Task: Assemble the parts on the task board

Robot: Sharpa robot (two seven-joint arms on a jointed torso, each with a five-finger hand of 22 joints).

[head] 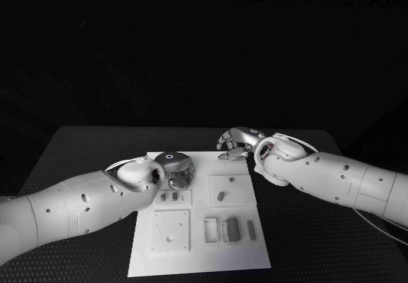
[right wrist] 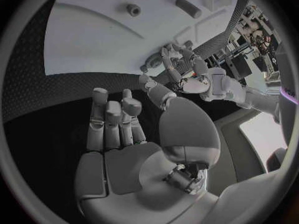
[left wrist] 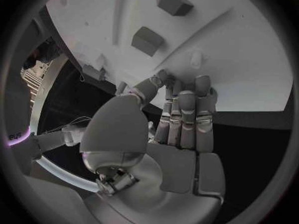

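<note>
Left hand point(head: 177, 171) sits mid-frame in the head view, over the upper left part of the white task board point(head: 200, 259); its fingers lie side by side and nearly straight, nothing in them, fingertips at the board's edge in the left wrist view point(left wrist: 181, 119). Right hand point(head: 238, 143) is just right of centre, at the board's top right corner, fingers a little apart and gently bent, holding nothing; the right wrist view point(right wrist: 124, 134) puts it over the black table point(head: 85, 153).

Head view alone gives the whole layout: the board is a flat matte plate lying long-ways toward the bottom of the frame, with raised square plates and slots. Grey parts: an upright block point(head: 232, 226) and a thin bar point(head: 251, 229) lower right of centre, two small blocks point(head: 169, 197) below the left hand, a short peg point(head: 220, 195) at centre.

Left wrist view shows two blocks close up point(left wrist: 147, 40), boxy and matte. Right wrist view shows a round peg point(right wrist: 188, 7) and a small ringed stub point(right wrist: 132, 9), plus the left hand point(right wrist: 181, 67) on the far side.

Table surface is dark and finely dimpled.
</note>
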